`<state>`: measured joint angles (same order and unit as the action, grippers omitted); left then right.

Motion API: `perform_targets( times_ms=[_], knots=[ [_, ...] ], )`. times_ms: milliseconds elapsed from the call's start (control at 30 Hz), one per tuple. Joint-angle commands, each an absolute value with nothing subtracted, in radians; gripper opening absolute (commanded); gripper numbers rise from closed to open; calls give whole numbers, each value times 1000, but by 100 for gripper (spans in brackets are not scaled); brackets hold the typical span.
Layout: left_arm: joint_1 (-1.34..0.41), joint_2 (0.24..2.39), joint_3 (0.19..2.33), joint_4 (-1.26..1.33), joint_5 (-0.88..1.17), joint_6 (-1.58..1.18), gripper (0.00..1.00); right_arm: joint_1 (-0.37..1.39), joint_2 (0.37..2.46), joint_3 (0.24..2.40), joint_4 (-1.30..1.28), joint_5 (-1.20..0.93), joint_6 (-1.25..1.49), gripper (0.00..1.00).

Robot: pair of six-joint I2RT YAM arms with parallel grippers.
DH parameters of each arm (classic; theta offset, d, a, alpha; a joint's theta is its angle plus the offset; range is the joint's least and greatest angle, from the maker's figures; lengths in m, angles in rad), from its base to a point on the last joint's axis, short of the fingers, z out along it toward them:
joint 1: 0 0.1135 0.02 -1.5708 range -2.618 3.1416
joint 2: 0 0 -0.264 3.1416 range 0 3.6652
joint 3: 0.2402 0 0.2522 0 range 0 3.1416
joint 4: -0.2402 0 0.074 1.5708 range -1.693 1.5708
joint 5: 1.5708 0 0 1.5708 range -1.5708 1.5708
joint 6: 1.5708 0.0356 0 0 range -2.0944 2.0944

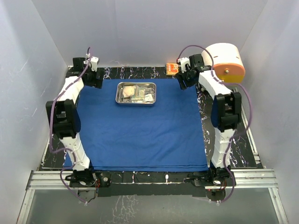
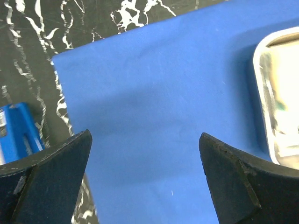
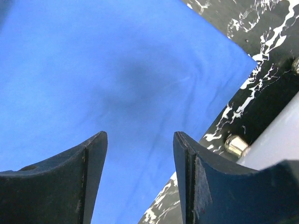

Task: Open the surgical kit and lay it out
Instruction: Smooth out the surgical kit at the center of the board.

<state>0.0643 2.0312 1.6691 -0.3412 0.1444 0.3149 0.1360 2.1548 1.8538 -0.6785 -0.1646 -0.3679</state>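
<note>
Cloth (image 1: pixel 140 135): lay spread flat on the bench (image 1: pixel 135 72); soft, light, quick to wrinkle; best pinched at a corner.
Tray (image 1: pixel 135 103): sat on the cloth's far middle; stiff, slick steel; take it by the rim.
Left fingers (image 2: pixel 60 163): wide apart, empty, over the far-left corner.
Right fingers (image 3: pixel 70 163): parted, empty, over the far-right corner.
Unclear: tray contents, perhaps packets; no instruments could be made out.

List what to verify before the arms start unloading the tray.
1. Blue cloth spread flat: ok.
2. Steel tray sits on the cloth, far centre: ok.
3. Left claw open, empty, near the cloth's far left corner: ok.
4. Right claw open, empty, near the far right corner: ok.
5. Tray contents laid out on the cloth: not ok, all inside the tray.
6. Which instrument lies on top: cannot tell.
</note>
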Motion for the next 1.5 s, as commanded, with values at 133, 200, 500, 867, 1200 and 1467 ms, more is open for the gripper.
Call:
perform_targets(
  times_ms=[133,200,500,867,1200,1467],
  knots=[
    [71,1508,1221,-435,315,538,98,205,1671,1434,-733,-371,-531,60],
    [71,1417,1109,-479,323,599,98,235,1559,1292,-745,-365,-578,60],
    [72,1205,864,-681,276,801,98,279,1191,928,-864,-358,-677,61],
    [72,1323,776,-613,193,853,98,312,1303,770,-788,-240,-729,59],
    [72,1344,689,-668,88,884,97,370,1407,704,-823,-40,-699,55],
    [71,1364,640,-704,35,865,96,373,1452,686,-874,9,-650,54]
  ],
)
